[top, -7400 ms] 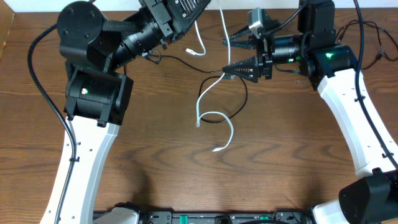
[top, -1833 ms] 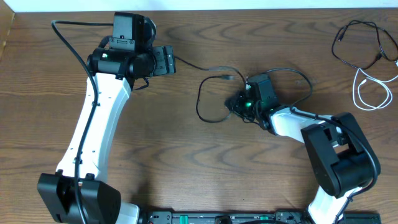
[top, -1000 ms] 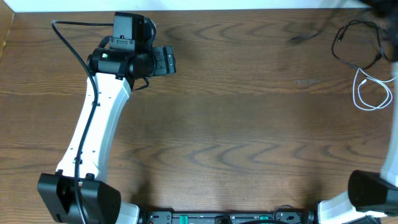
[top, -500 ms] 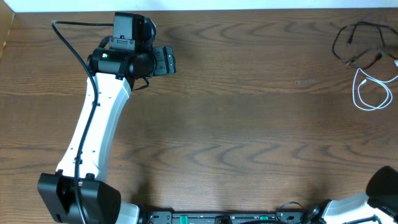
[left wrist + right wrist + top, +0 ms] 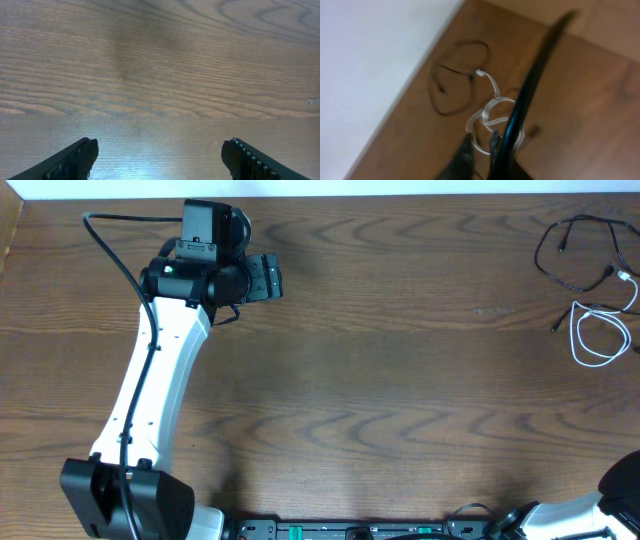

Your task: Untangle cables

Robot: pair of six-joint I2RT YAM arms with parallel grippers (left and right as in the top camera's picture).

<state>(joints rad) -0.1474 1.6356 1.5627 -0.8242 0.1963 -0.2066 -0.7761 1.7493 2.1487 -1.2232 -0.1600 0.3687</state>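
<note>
Seemingly done with black cord (image 5: 538,252) and white cord (image 5: 573,335) far right (maybe touching); left gripper (image 5: 160,160) spread, right gripper (image 5: 481,157) unclear; verify separation.

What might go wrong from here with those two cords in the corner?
The black cable lies close to the table edge, so a nudge might push it off. The white cable seems to touch it at one end, so pulling either one may knot them together.
</note>
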